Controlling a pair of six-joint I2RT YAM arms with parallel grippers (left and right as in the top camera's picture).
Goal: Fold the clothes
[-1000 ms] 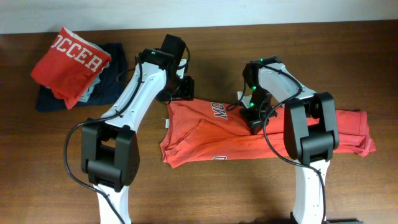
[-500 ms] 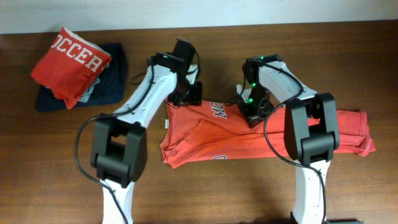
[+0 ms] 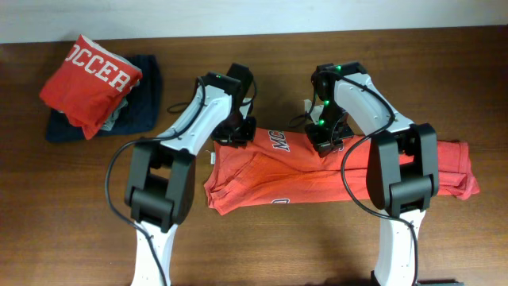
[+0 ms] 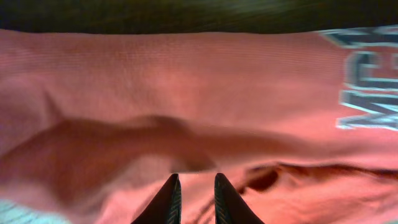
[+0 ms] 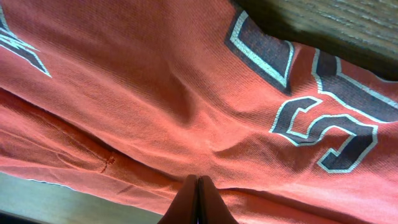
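1. Coral-red short-sleeved cotton T-shirt (image 3: 286, 179): it is lying flat on the middle and right of the brown wooden worktop (image 3: 79, 206), and appears doubled over into a long band. Block lettering (image 5: 323, 134), dark with white edging, is showing near its far edge.
2. Axis: the long axis is running left to right, parallel to the worktop's front edge. The left end is lying in front of the left arm (image 3: 194, 119), and the right end is reaching out past the right arm (image 3: 369, 99). Which end is carrying the collar cannot be told.
3. Right arm's fingers (image 5: 191, 202): they are pressing together with no gap, tips on the cloth at the long crease in its middle. Creases are converging on the tips, so this is judged a pinch on the T-shirt, probably taken so that the cloth can be lifted.
4. Left arm's fingers (image 4: 169, 200): they are standing narrowly apart, tips down on the cloth near the far-left corner, beside a raised wrinkle. Whether a fold is caught between them cannot be told. Both sets are sitting in from the far edge, which is judged a placement for carrying the cloth over evenly.
5. Surroundings: a folded red garment with white letters (image 3: 91, 79) is resting on a dark navy folded garment (image 3: 147, 107) at the far left, well apart from the T-shirt.
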